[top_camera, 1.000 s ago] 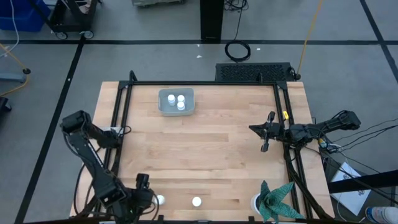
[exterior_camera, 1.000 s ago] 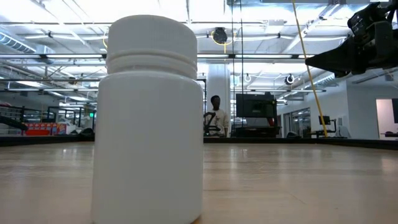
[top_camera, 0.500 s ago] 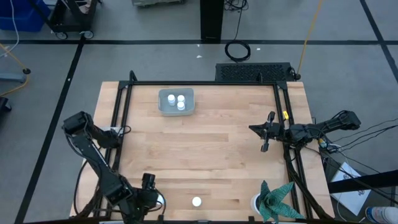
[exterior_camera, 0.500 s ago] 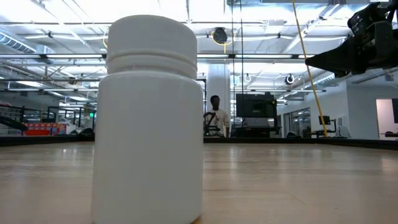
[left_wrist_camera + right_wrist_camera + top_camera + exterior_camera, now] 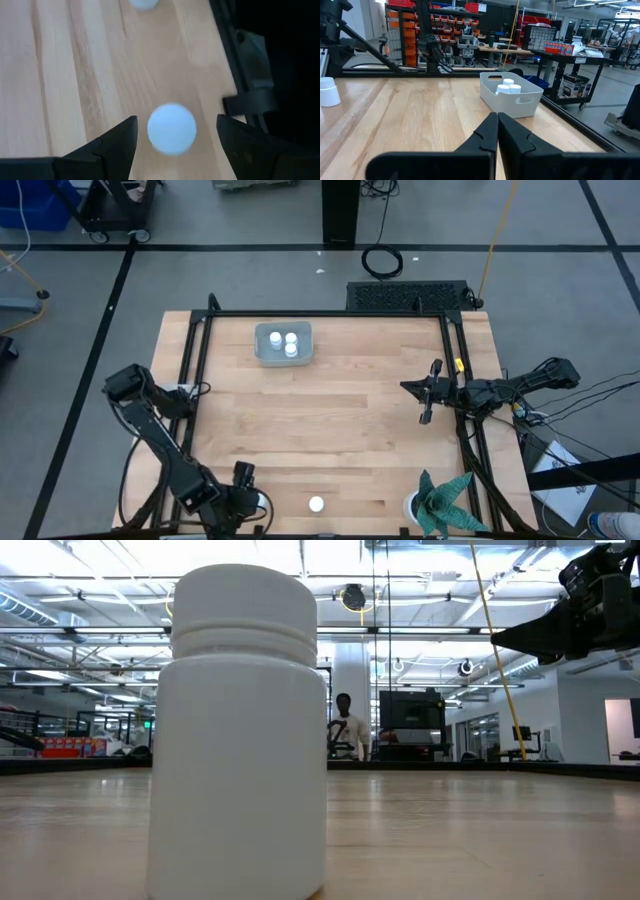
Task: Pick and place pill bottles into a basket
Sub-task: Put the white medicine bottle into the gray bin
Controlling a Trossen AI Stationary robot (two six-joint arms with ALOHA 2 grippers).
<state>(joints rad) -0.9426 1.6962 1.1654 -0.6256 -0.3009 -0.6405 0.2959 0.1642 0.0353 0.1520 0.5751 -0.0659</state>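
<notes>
- The left gripper (image 5: pixel 175 131) hangs with its dark fingers (image 5: pixel 116 142) spread wide on either side of a small white capped pill bottle (image 5: pixel 171 128) on the pale wooden table (image 5: pixel 350 420).
- A second white bottle (image 5: pixel 316 504) stands near it.
- Well apart, the grey-blue plastic basket (image 5: pixel 283 359) holds three bottles (image 5: pixel 291 338).
- The right gripper (image 5: pixel 497 120) waits pinched together.

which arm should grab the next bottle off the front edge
Left. Its open gripper hangs right over a pill bottle at the table's front-left corner, fingers either side. The right gripper sits shut at the right edge, far from both loose bottles.
</notes>
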